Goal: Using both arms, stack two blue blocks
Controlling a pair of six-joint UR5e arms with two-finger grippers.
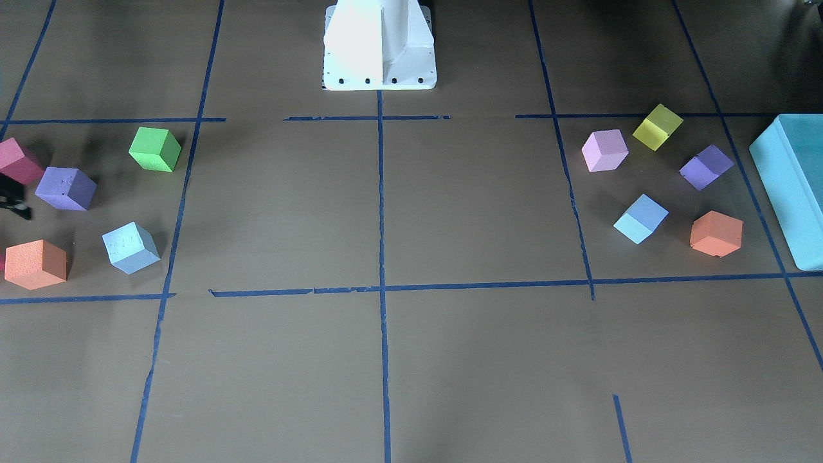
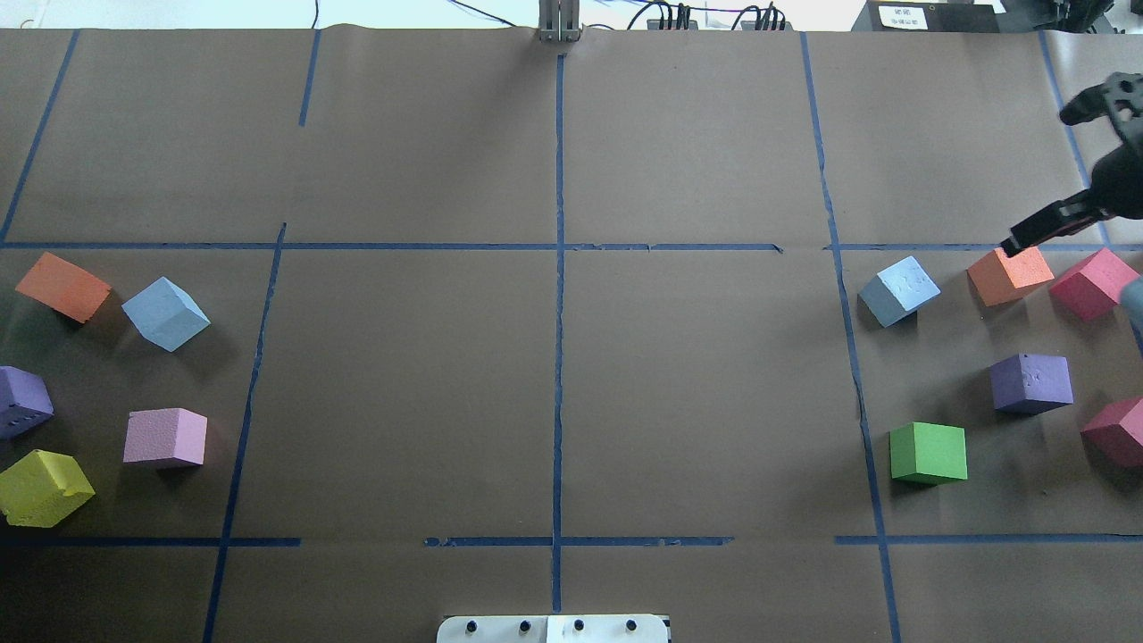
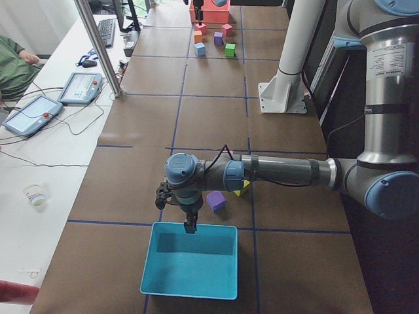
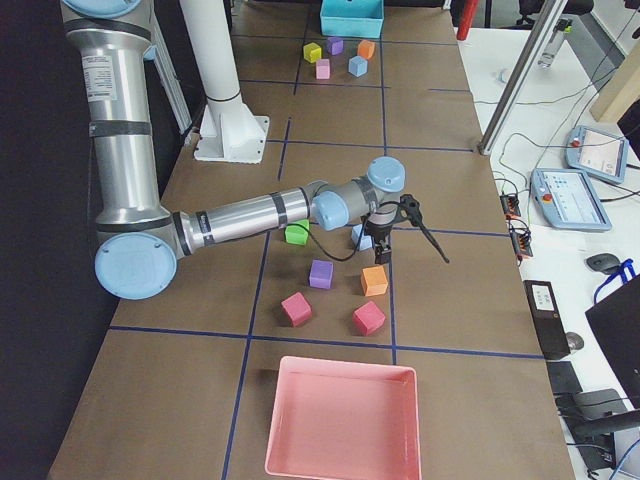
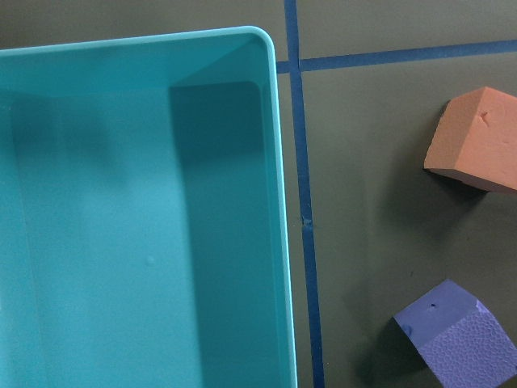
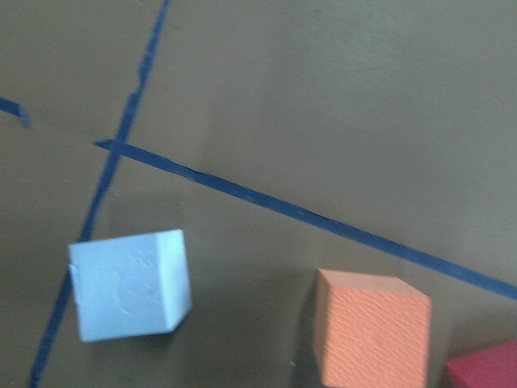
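One pale blue block (image 2: 165, 313) lies on my left side, next to an orange cube; it also shows in the front view (image 1: 641, 218). The other blue block (image 2: 899, 290) lies on my right side and shows in the front view (image 1: 130, 247) and the right wrist view (image 6: 129, 283). My right gripper (image 2: 1018, 241) hangs over the orange cube (image 2: 1009, 274), to the right of that block; I cannot tell if it is open. My left gripper (image 3: 190, 227) hovers over the teal box's rim (image 3: 196, 226), far from its block; I cannot tell its state.
Purple (image 2: 1031, 382), green (image 2: 929, 453) and two red cubes (image 2: 1094, 284) surround the right block. Orange (image 2: 62, 286), purple (image 2: 22, 400), pink (image 2: 165, 438) and yellow (image 2: 43, 487) cubes lie on the left. A pink tray (image 4: 340, 420) stands at the right end.
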